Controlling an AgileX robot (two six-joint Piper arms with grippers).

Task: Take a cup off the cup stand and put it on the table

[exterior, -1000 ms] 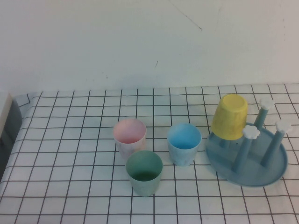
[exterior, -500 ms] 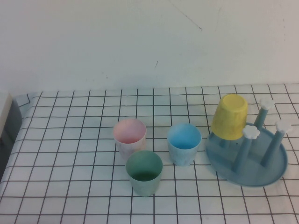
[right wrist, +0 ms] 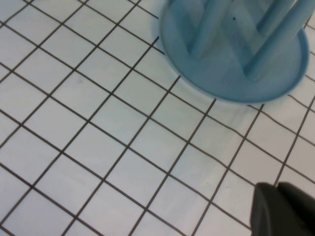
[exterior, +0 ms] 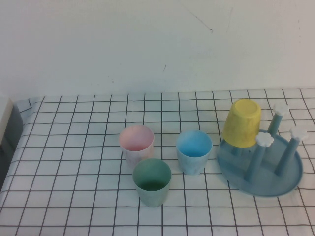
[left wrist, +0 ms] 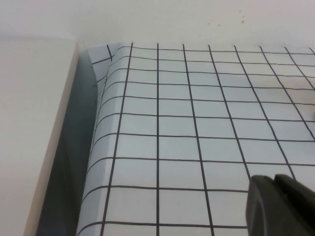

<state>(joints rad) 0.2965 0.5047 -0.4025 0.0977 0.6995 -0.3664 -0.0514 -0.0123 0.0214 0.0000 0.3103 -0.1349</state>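
Note:
The sage-green cup (exterior: 152,182) stands upright on the grid-cloth table (exterior: 74,147), in front of the other cups. The blue cup stand (exterior: 290,179) is at the right, with three bare white-knobbed pegs (exterior: 265,139) and a yellow cup (exterior: 242,123) upside down on a fourth. Neither gripper shows in the high view. My left gripper (left wrist: 273,178) is shut and empty over bare cloth (left wrist: 197,123) near the table's left edge. My right gripper (right wrist: 275,187) is shut and empty above the cloth (right wrist: 98,123), a few squares from the stand's tray (right wrist: 216,73).
A pink cup (exterior: 136,142) and a light blue cup (exterior: 194,150) stand upright just behind the green one. A white wall runs behind the table. A dark gap (exterior: 10,137) and a beige panel (left wrist: 29,123) border the cloth's left edge.

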